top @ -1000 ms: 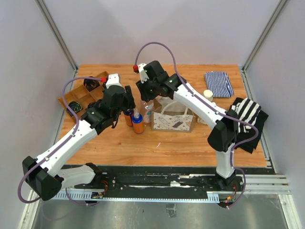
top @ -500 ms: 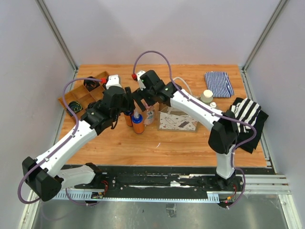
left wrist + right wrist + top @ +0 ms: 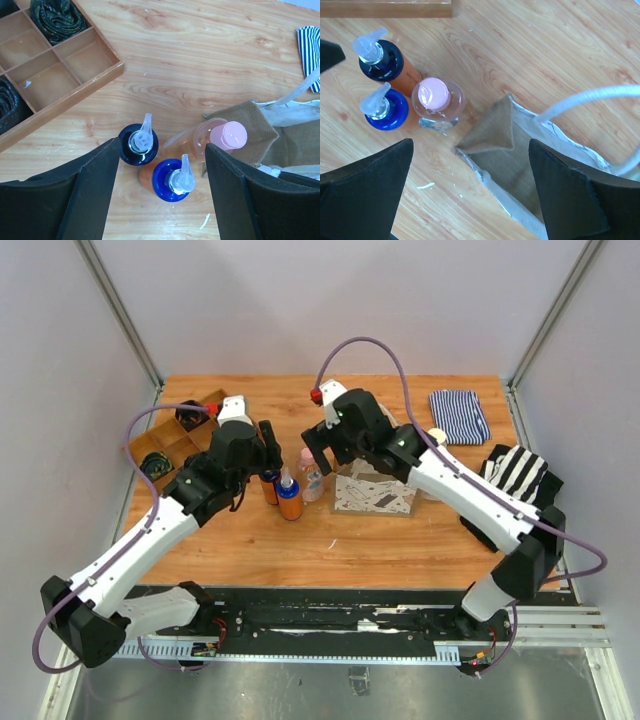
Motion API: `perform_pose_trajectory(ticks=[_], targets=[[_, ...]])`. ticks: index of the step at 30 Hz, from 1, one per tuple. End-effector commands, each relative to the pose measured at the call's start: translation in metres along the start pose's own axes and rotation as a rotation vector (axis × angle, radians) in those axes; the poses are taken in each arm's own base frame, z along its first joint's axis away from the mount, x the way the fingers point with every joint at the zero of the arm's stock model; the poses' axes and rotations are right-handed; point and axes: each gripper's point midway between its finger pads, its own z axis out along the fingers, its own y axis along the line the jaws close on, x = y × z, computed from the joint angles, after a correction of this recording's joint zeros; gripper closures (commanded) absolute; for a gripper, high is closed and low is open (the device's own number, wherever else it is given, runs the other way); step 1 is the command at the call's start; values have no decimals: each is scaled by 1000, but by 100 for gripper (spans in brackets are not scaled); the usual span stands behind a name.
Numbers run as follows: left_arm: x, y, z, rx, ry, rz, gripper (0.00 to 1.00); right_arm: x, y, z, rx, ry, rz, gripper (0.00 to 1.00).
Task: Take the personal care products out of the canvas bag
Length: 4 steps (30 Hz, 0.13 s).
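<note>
Two orange bottles with blue pump caps [image 3: 173,180] [image 3: 138,142] stand on the table, and a pink bottle [image 3: 227,136] stands just to their right. My left gripper [image 3: 162,150] hovers open above the two orange bottles, holding nothing. The canvas bag [image 3: 520,150] stands right of the pink bottle [image 3: 437,102], its mouth open and one white handle [image 3: 590,100] arching up. My right gripper [image 3: 470,145] is open and empty over the bag's left corner. In the top view the bag [image 3: 372,495] is partly under the right arm, with a white-lidded jar [image 3: 437,436] behind it.
A wooden compartment tray [image 3: 180,440] holding dark rolled-up cloths sits at the back left. A blue striped cloth [image 3: 458,415] lies at the back right, and a black-and-white striped cloth [image 3: 515,475] lies by the right edge.
My right gripper opened, left the pink bottle standing beside the orange bottles, and drew back to the right over the bag. The left arm barely moved.
</note>
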Motion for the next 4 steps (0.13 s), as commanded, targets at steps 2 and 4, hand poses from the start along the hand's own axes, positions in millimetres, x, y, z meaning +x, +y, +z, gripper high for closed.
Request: perform_pose_trajectory(ticks=[2, 4], targets=[[-8, -12, 4, 41, -24, -22, 27, 9, -13, -15, 79, -26, -6, 1], [-12, -15, 4, 46, -21, 6, 27, 5, -19, -22, 108, -45, 1, 2]])
